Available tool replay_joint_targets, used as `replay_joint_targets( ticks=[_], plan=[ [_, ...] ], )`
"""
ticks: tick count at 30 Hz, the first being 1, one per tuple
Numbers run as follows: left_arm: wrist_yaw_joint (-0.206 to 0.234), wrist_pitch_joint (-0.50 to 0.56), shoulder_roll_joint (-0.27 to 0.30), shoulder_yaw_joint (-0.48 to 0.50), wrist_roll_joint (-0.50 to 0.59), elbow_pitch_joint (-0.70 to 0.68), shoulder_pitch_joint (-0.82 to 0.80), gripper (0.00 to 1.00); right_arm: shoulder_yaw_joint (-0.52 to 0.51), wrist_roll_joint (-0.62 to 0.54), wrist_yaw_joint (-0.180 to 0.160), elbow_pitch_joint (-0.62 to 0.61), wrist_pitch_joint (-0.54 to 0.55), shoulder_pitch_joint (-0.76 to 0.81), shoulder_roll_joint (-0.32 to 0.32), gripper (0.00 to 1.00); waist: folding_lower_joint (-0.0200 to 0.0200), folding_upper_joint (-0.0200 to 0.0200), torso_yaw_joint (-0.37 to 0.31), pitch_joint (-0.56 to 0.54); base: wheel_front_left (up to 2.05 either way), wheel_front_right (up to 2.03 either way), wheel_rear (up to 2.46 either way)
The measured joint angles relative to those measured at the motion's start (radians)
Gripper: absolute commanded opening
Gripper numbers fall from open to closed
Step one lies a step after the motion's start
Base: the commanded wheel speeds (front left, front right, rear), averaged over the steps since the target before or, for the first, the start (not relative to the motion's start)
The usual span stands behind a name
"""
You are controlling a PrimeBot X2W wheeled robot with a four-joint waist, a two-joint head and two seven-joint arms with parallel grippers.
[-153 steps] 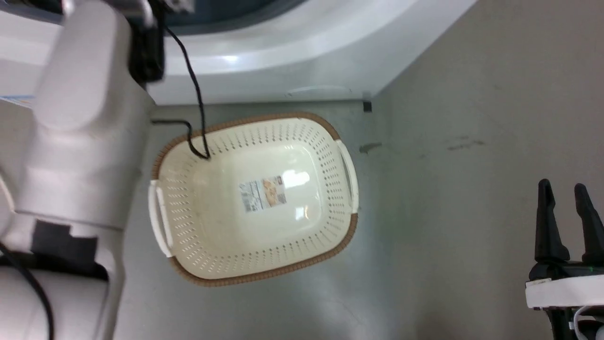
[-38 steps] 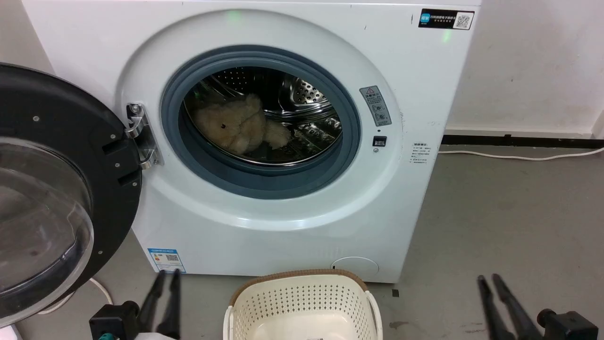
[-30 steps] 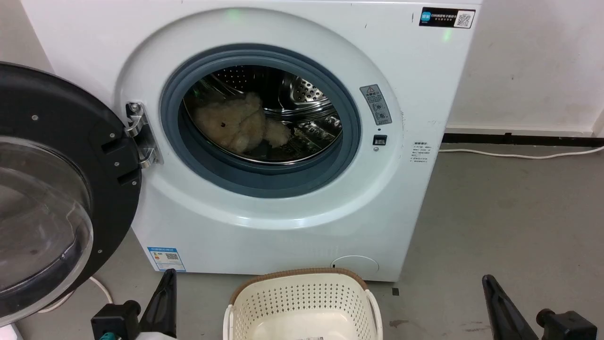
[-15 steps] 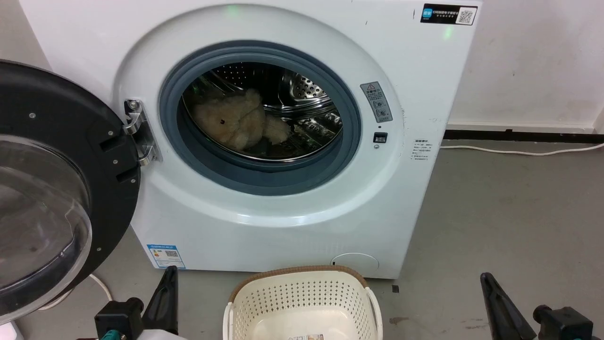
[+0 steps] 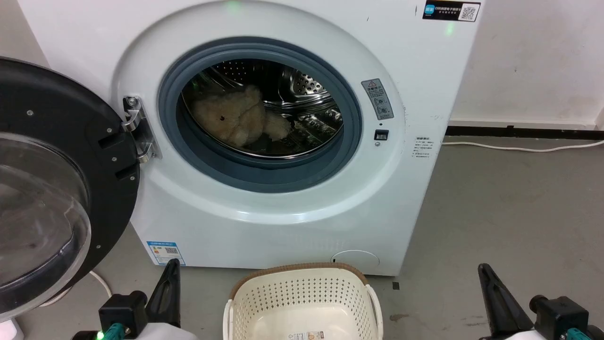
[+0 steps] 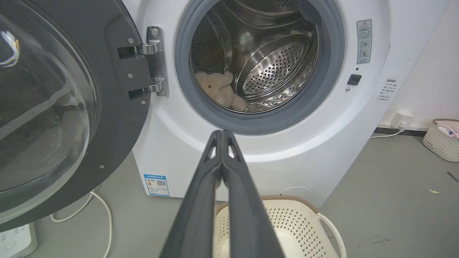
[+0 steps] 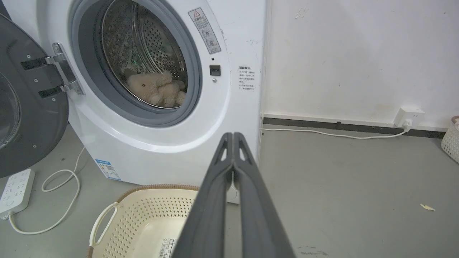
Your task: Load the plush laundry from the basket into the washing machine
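Plush laundry [image 5: 236, 115] sits inside washing machine [image 5: 415, 189], door [image 5: 61, 118] open, basket [image 5: 302, 293] in front.

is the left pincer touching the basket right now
Apart. In the head view, a strip of grey floor shows between the shut left pincer and the basket, so the gap is plain.

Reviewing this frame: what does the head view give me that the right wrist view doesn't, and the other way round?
Head view: the left gripper, shut, at lower left, and a black QR sticker on the washer's top corner.
Right wrist view: a power strip on the floor and a wall socket.
Both: the washing machine with its door open, the plush laundry lying in the drum, the empty-looking basket, and the shut right gripper.
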Motion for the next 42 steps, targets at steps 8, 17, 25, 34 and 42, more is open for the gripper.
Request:
replay_joint_targets(
  ticks=[8, 17, 25, 34, 42],
  plan=[
    [-0.013, 0.009, -0.017, 0.019, 0.034, 0.000, -0.004, 0.00, 0.001, -0.010, 0.000, 0.007, 0.007, -0.012, 0.000, 0.00, 0.0000, 0.0000, 0.001, 0.006, 0.00, 0.00, 0.00],
    [-0.023, 0.019, -0.040, 0.034, 0.064, 0.001, -0.007, 0.00, 0.003, -0.019, 0.000, 0.013, 0.013, -0.024, 0.000, 0.00, 0.0000, 0.0000, 0.003, 0.012, 0.00, 0.00, 0.00],
    [-0.033, 0.028, -0.053, 0.052, 0.095, 0.001, -0.021, 0.00, 0.004, -0.027, 0.000, 0.018, 0.016, -0.039, 0.000, 0.00, 0.0001, 0.0000, 0.004, 0.018, 0.00, 0.00, 0.00],
    [-0.048, 0.041, -0.074, 0.067, 0.125, 0.002, -0.023, 0.00, 0.005, -0.036, 0.000, 0.024, 0.025, -0.051, 0.000, 0.00, 0.0000, 0.0000, 0.005, 0.024, 0.00, 0.00, 0.00],
    [-0.058, 0.050, -0.092, 0.085, 0.155, 0.002, -0.028, 0.00, 0.007, -0.043, 0.000, 0.029, 0.026, -0.066, 0.000, 0.00, 0.0000, 0.0000, 0.006, 0.029, 0.00, 0.00, 0.00]
  ],
)
